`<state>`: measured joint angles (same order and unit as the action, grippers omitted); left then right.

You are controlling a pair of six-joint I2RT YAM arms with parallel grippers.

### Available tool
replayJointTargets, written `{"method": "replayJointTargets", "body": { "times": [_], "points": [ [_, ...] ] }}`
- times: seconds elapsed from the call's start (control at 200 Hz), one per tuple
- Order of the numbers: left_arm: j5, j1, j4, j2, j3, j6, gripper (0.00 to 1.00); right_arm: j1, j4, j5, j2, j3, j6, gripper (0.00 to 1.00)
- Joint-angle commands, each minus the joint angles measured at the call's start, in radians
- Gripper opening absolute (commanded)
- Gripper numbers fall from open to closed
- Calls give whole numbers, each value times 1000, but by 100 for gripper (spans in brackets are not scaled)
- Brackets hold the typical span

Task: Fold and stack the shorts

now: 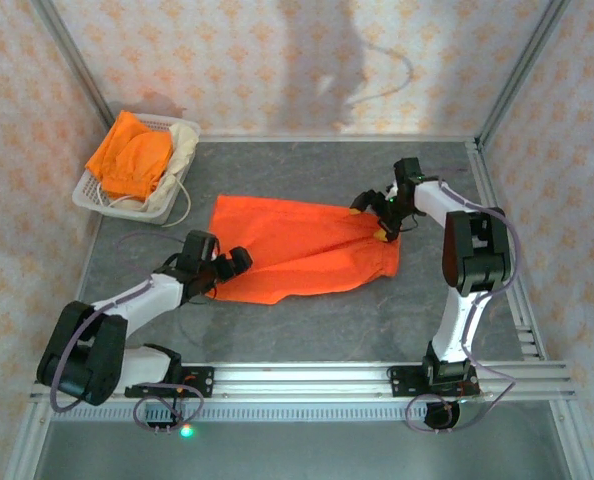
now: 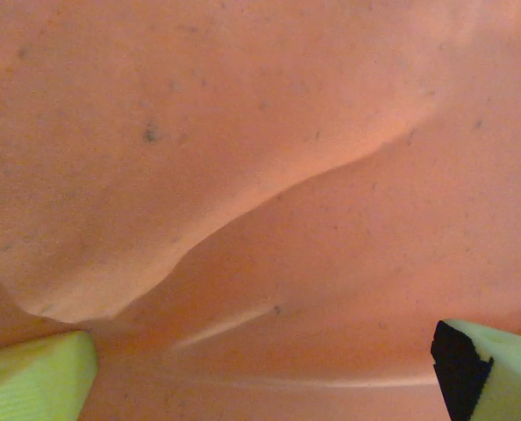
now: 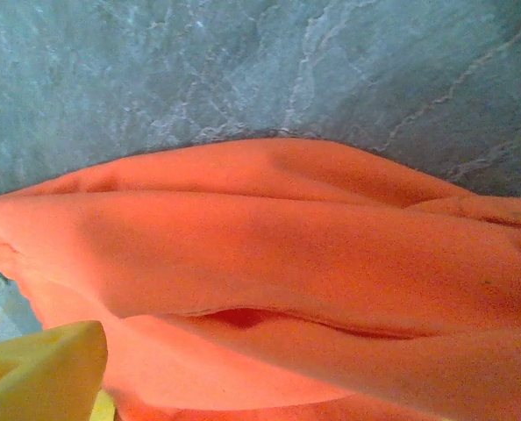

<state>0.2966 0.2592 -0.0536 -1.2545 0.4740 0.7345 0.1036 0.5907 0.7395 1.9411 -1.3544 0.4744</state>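
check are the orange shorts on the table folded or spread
Spread: the orange shorts lie flat on the table, bunched at one end.

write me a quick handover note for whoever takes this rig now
Left tool: open, low over the near-left edge of the spread orange shorts, gripping nothing.
Right tool: open at their far-right end.
Other orange shorts and cream shorts lie bunched in the white basket, far left.
Done: one pair laid out on the table; no stack.
Left: fold it, then fold the other two and stack all three.
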Motion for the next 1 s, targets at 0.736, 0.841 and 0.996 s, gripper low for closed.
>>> {"method": "replayJointTargets", "body": {
  "times": [0.736, 0.841, 0.996],
  "points": [
    [18, -14, -165, 138, 106, -43, 100, -89, 5, -156, -275, 323, -90, 63],
    [17, -14, -161, 131, 100, -46, 100, -90, -21, -113, -236, 327, -74, 62],
    [16, -14, -159, 119, 92, -49, 100, -88, -37, -99, -176, 324, -67, 57]
  ]
}}
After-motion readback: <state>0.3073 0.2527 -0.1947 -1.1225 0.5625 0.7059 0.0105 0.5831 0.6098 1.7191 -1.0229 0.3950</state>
